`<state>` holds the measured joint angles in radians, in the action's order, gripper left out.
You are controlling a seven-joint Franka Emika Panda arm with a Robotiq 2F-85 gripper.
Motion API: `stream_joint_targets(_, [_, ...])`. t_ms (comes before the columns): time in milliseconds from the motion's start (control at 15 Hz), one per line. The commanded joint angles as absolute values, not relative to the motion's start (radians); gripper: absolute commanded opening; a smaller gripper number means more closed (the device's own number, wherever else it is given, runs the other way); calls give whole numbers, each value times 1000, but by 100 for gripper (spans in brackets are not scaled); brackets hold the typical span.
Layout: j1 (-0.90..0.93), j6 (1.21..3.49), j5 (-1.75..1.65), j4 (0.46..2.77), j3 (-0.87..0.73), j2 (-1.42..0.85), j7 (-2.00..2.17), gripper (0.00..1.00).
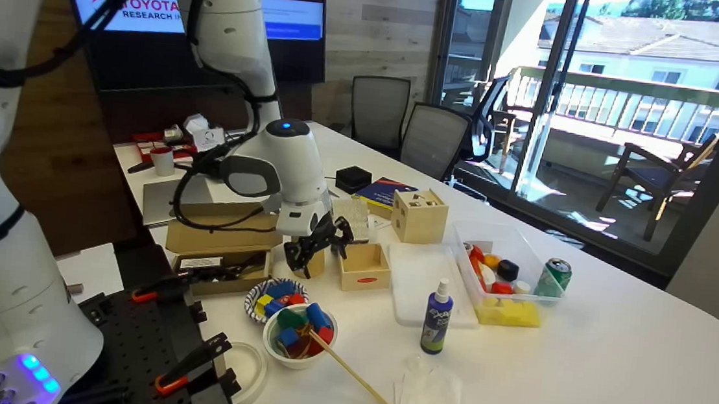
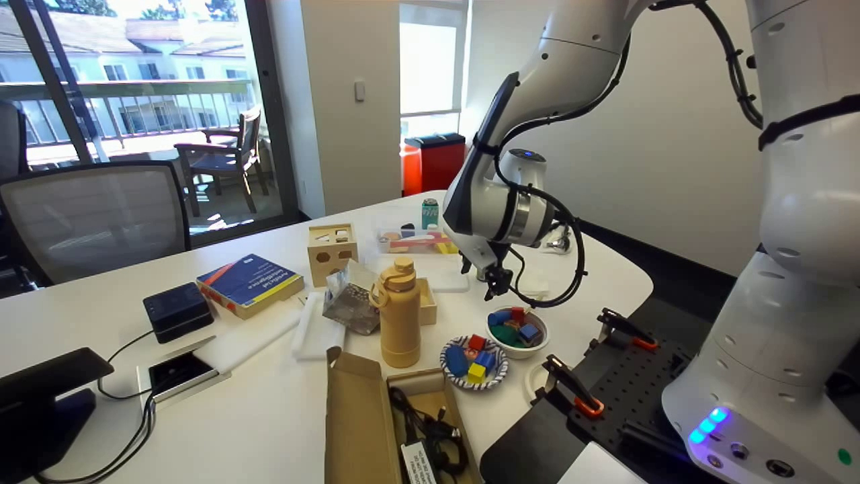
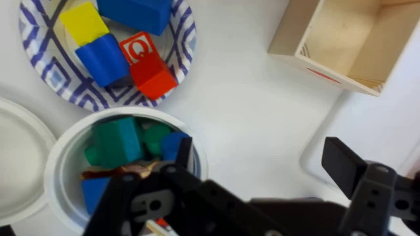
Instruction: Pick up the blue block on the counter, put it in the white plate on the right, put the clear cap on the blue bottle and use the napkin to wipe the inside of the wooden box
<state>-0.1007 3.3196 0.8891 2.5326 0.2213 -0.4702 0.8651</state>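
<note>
My gripper [image 3: 262,157] stands open with nothing between its fingers, above the table beside the white bowl [image 3: 52,183] and the open wooden box [image 3: 328,36]. Blue blocks [image 3: 103,60] lie in the patterned bowl [image 3: 188,36] and in the white bowl; I cannot tell which is the task's. A shallow white plate [image 3: 19,160] lies next to the bowls, bare where it shows. In an exterior view the blue bottle [image 1: 437,323] is upright with its white spray top exposed. The small clear cap [image 1: 416,362] lies by the napkin [image 1: 431,400], which is flat on the table.
A wooden stick [image 1: 351,370] reaches from the white bowl to the napkin. Beyond stand a wooden shape cube [image 1: 420,220], a clear bin [image 1: 539,263], a green can [image 1: 553,277] and a flat lid [image 1: 407,284]. A yellow bottle [image 2: 401,316] and a cardboard box [image 2: 356,417] are nearby.
</note>
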Motion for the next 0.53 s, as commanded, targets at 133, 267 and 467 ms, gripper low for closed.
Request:
stream_joint_targets(133, [-149,3289,788,2536,99,-372,732,100])
stream_joint_targets(267, [-192,3278,732,2511,61,-365,678,100])
stream_joint_targets(467, [-424,3171,618,2416,188,-367,608,100])
